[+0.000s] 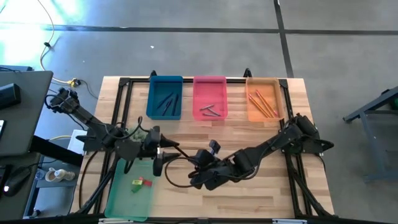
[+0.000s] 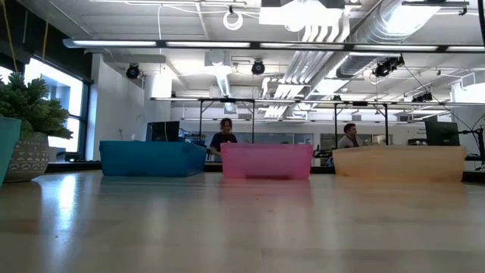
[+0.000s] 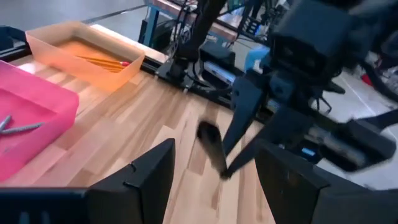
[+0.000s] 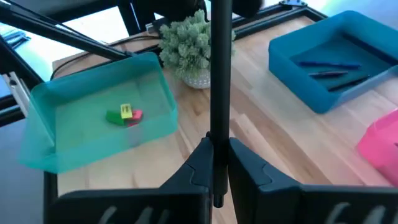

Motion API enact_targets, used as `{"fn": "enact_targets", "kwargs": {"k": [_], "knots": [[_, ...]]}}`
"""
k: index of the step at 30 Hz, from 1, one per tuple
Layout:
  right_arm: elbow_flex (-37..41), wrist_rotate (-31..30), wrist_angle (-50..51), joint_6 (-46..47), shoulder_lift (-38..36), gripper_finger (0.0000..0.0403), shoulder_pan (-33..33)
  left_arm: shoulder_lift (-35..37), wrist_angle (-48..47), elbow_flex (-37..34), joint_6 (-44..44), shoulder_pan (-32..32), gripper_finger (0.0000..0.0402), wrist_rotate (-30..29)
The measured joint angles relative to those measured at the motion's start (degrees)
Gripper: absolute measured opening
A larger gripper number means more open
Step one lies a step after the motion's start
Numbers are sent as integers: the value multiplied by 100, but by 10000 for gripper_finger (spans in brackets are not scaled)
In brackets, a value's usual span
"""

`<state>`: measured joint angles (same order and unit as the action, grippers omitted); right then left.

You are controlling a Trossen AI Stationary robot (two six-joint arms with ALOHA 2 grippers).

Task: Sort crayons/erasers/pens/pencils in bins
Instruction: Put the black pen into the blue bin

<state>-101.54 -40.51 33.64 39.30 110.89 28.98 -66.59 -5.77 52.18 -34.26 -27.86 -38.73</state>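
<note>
Nearly finished, you had pens in the blue bin (image 1: 165, 99), grey crayons in the pink bin (image 1: 210, 98), pencils in the orange bin (image 1: 263, 99) and the three erasers (image 4: 124, 115) in the green bin (image 1: 121, 199). Only one black pen (image 4: 220, 74) remained, pinched upright in your right gripper (image 4: 216, 163) above mid-table, well apart from the blue bin. Your left gripper (image 3: 214, 177) waited nearby, fingers spread.

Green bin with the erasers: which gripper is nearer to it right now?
Left. The left gripper hangs at the green bin's upper right corner, open. The right gripper sits farther right over bare table, shut on a black pen.
</note>
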Motion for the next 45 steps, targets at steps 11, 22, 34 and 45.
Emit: {"fn": "enact_targets", "kwargs": {"k": [11, 22, 34, 45], "knots": [[0, 113, -30, -578, -23, 12, -256, 1, 210, 0, 54, 511, 176, 359], [-2, 152, 255, -1117, -363, 12, -564, 0, 259, 0, 362, 877, 26, 447], [-7, 583, 367, -1237, -364, 12, -815, -4, 395, -2, 433, 1304, 54, 876], [-7, 639, 350, -1279, -352, 12, -847, 4, 429, 0, 341, 1713, 104, 1583]]}}
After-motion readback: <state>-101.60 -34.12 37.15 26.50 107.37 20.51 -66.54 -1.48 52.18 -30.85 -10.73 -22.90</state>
